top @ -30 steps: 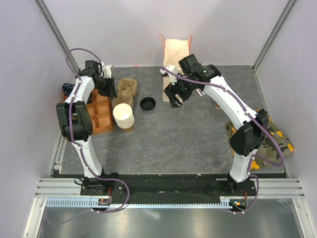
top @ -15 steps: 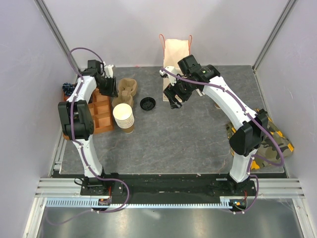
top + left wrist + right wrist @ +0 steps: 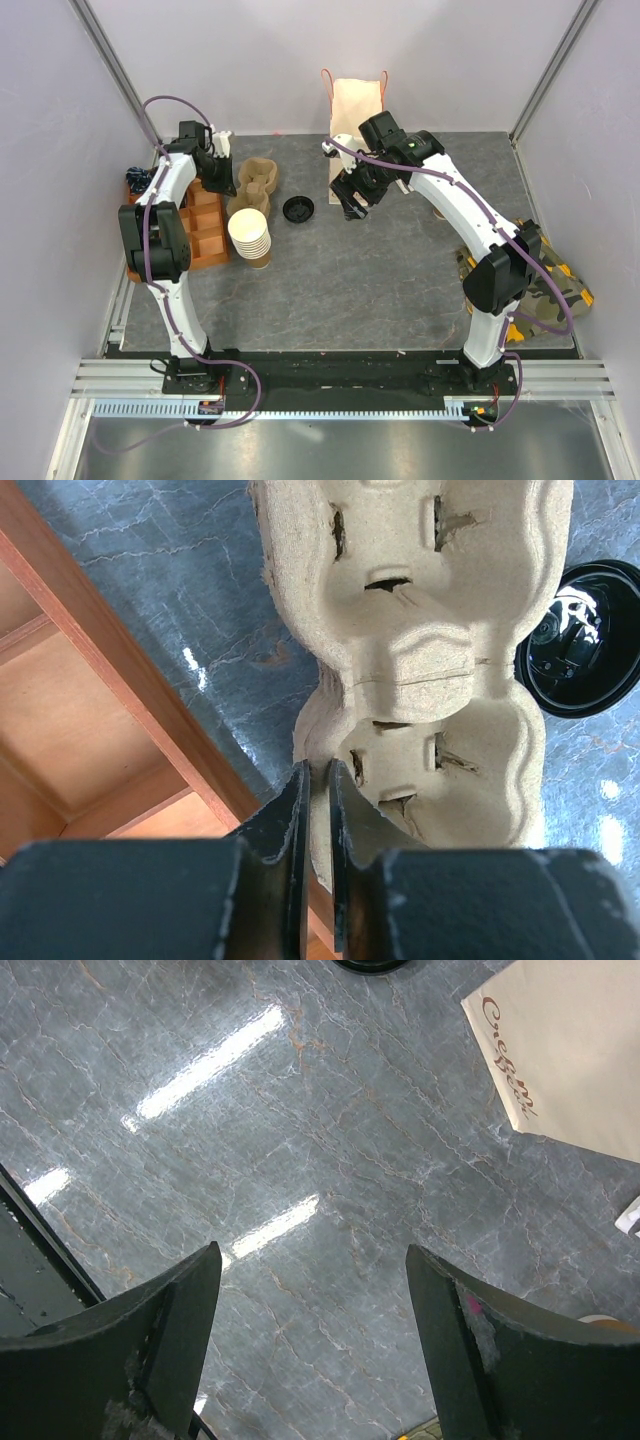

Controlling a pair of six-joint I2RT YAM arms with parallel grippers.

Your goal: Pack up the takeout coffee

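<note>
1. grey marbled counter [image 3: 380,290]: slab carrying everything listed, both arms bolted at its near edge.

2. cream paper bag with red handles [image 3: 358,100]: upright at the far edge, centre. Much nearer the right arm than the left.

3. orange-brown wooden compartment tray [image 3: 203,235]: at the left edge, just left of the carrier and the cups.

4. beige moulded-pulp cup carrier [image 3: 262,180]: flat on the counter at far left, just right of the tray. Long axis roughly near to far. No cup in it.

5. stack of lidless cream-rimmed paper cups [image 3: 249,232]: upright, just near of the carrier.

6. right pincer [image 3: 312,1255]: released, jaws wide, nothing between them. Hanging over bare counter, right of the loose lid and near of the bag.

7. left pincer [image 3: 317,775]: clenched to a narrow slit on the carrier's left rim, pulp wall pinched between the fingers.

8. takeout coffee, tan-brown paper cup under a black lid: only an edge showing, mostly hidden under the right arm. Right of both pincers, nearer the right arm; lean of its axis: cannot tell.

9. loose round black plastic lid [image 3: 298,209]: lying alone on the counter, just right of the carrier, between the two pincers.
</note>
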